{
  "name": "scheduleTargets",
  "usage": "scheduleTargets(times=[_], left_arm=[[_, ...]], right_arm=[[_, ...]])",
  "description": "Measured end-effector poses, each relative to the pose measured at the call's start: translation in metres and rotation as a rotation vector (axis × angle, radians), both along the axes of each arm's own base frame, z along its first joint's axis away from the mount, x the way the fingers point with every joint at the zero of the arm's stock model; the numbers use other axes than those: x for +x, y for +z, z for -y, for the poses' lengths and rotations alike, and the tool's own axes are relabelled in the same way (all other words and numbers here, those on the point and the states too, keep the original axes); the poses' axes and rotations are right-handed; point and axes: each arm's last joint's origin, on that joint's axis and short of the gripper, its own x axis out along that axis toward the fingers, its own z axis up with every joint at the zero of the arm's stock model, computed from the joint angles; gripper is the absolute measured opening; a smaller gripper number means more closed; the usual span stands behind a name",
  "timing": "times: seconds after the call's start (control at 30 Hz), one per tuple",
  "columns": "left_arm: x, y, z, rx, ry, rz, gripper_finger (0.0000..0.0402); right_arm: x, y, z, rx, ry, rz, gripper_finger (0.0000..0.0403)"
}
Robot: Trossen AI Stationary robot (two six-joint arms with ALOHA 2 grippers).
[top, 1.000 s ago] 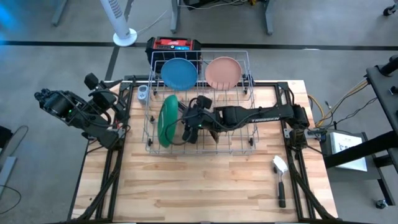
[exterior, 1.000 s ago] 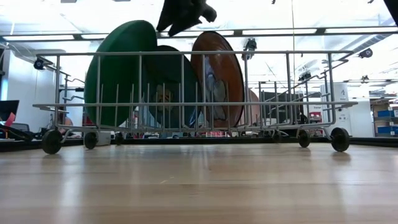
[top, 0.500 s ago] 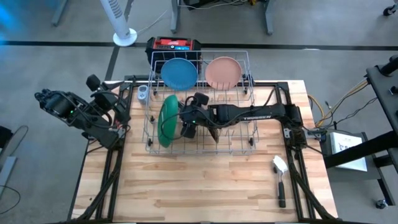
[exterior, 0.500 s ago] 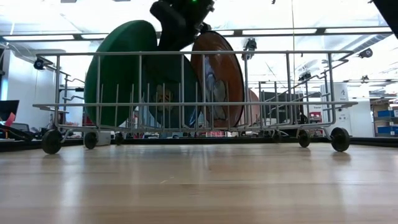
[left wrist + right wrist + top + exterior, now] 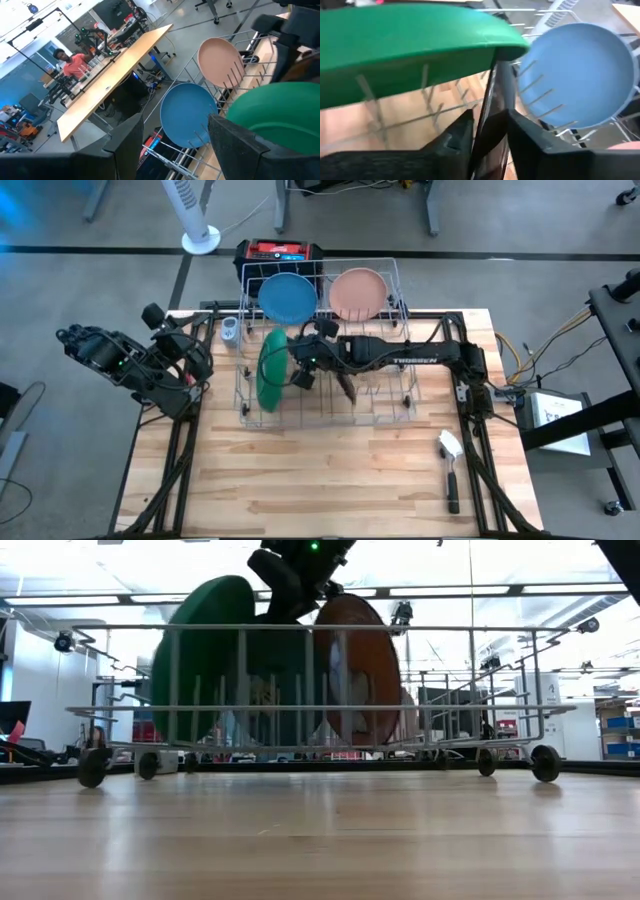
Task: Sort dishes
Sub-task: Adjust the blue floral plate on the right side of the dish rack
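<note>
High view: all visible plates stand in the rack [image 5: 395,402] on the desk [image 5: 330,480]; right gripper [image 5: 303,372] jaws close on a thin dark plate [image 5: 492,107] beside the green plate [image 5: 270,368]; left gripper [image 5: 195,358] jaws open, waiting.

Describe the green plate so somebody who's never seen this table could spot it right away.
Find the grey wire rack at the far half of the wooden table. The green plate stands on edge near the rack's left end, beside the right gripper. It is the only green dish and looks larger than the light blue plate and pale pink plate behind it.
</note>
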Motion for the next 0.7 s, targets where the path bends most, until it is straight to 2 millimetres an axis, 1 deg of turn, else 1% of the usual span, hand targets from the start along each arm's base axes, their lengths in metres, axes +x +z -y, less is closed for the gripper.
scheduleTargets(times=[0.1, 0.17, 0.37, 0.6, 0.7], left_arm=[[0.001, -0.002, 0.0, 0.003, 0.0, -0.006, 0.0211], [0.001, -0.002, 0.001, 0.005, 0.0, -0.009, 0.0211], [0.001, -0.004, 0.001, 0.006, 0.001, -0.011, 0.0211], [0.001, -0.004, 0.001, 0.006, 0.001, -0.01, 0.0211], [0.001, -0.004, 0.001, 0.006, 0.001, -0.01, 0.0211]], right_arm=[[0.0, 0.001, 0.002, -0.009, -0.004, 0.0, 0.0052], [0.0, 0.001, 0.003, -0.009, -0.009, 0.001, 0.0044], [0.0, 0.01, 0.002, -0.011, -0.011, 0.003, 0.0044], [-0.006, 0.035, 0.001, 0.034, -0.069, 0.028, 0.0037], [-0.008, 0.04, 0.001, 0.046, -0.084, 0.035, 0.0037]])
